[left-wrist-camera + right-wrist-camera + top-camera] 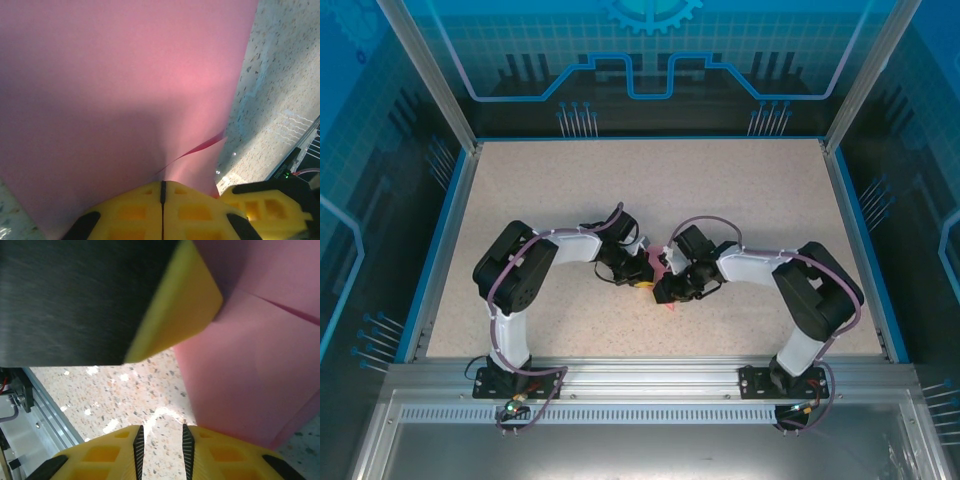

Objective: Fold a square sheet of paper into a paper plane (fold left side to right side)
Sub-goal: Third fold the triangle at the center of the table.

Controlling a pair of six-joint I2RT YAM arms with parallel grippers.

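Left wrist: left gripper (162, 186) pinches paper (115, 90); right wrist: right gripper (161, 440) parted.

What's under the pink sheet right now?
Beside the pink sheet, speckled table shows; whatever lies directly beneath is covered. The left gripper pinches its near edge.

from above, most of the pink sheet of paper (656, 263) hidden from us between left gripper (641, 282) and right gripper (664, 288), its top and left cut off at our left wrist, at our right wrist a dark blurred bulk (65, 300) we cannot name
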